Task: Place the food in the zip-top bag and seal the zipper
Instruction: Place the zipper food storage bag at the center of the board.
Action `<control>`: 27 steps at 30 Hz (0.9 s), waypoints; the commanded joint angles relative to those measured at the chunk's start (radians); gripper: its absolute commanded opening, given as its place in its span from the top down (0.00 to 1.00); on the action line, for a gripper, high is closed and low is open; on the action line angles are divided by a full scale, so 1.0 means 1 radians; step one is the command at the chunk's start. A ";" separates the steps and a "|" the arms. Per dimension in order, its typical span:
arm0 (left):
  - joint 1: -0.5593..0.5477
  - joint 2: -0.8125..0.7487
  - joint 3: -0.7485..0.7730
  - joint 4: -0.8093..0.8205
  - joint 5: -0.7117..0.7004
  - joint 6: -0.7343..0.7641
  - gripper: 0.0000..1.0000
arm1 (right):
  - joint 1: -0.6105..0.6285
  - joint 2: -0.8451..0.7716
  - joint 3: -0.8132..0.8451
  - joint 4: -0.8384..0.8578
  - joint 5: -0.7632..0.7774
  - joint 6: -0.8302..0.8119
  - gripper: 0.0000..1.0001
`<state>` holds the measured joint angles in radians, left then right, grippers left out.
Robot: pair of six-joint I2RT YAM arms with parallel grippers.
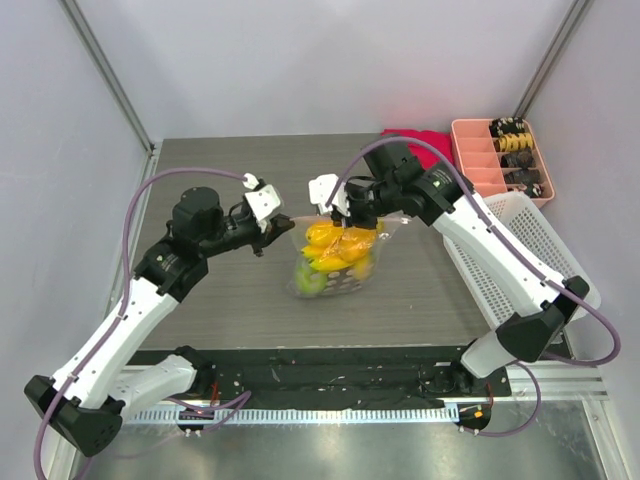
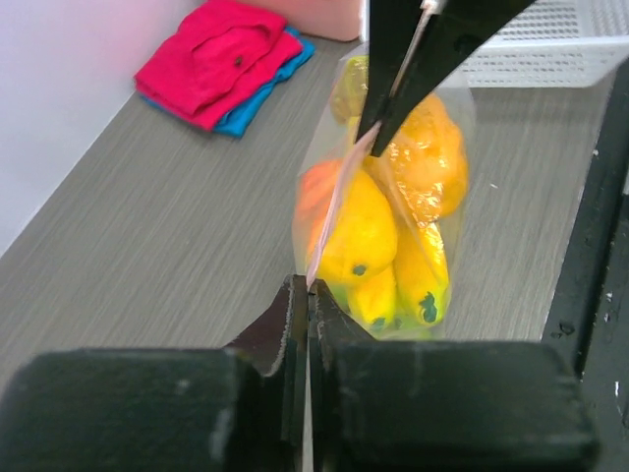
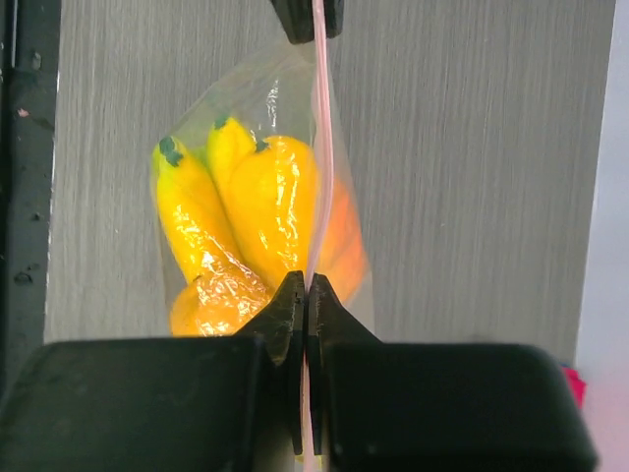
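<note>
The clear zip-top bag (image 1: 335, 262) hangs above the table's middle, held up by its mouth. Inside it are yellow bananas (image 2: 378, 251), oranges (image 2: 432, 162) and green fruit (image 1: 310, 280). The pale pink zipper (image 2: 339, 192) runs taut between both grippers. My left gripper (image 1: 272, 232) is shut on the zipper's left end; its fingertips (image 2: 291, 300) pinch the strip. My right gripper (image 1: 345, 217) is shut on the zipper near its middle, and the pink strip (image 3: 320, 147) runs away from it to the left gripper's tips (image 3: 307, 20). The bananas also show in the right wrist view (image 3: 251, 211).
A white mesh basket (image 1: 520, 245) stands at the right. A pink compartment tray (image 1: 500, 155) with small parts is at the back right. Folded red and blue cloth (image 2: 221, 64) lies at the back, also in the top view (image 1: 420, 140).
</note>
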<state>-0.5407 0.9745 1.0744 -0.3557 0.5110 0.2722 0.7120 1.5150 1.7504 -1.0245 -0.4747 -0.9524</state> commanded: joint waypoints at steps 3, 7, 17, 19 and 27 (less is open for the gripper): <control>0.021 0.003 0.038 0.124 -0.245 -0.195 0.59 | -0.023 0.068 0.135 0.102 -0.042 0.399 0.99; 0.094 0.018 0.081 0.115 -0.368 -0.336 0.26 | -0.092 0.146 0.221 0.226 -0.096 0.735 0.99; 0.305 0.070 0.257 0.058 -0.540 -0.516 0.04 | -0.134 0.215 0.054 0.860 -0.151 1.737 0.99; 0.306 0.072 0.265 0.057 -0.546 -0.516 0.03 | -0.118 0.231 -0.027 1.019 -0.121 1.975 0.99; 0.308 0.046 0.211 0.077 -0.529 -0.508 0.04 | -0.063 0.297 -0.054 1.179 -0.068 2.253 0.99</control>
<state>-0.2394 1.0420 1.2984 -0.3107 0.0006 -0.2287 0.6411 1.8362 1.6691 -0.0597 -0.5468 1.0657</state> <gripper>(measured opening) 0.965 0.025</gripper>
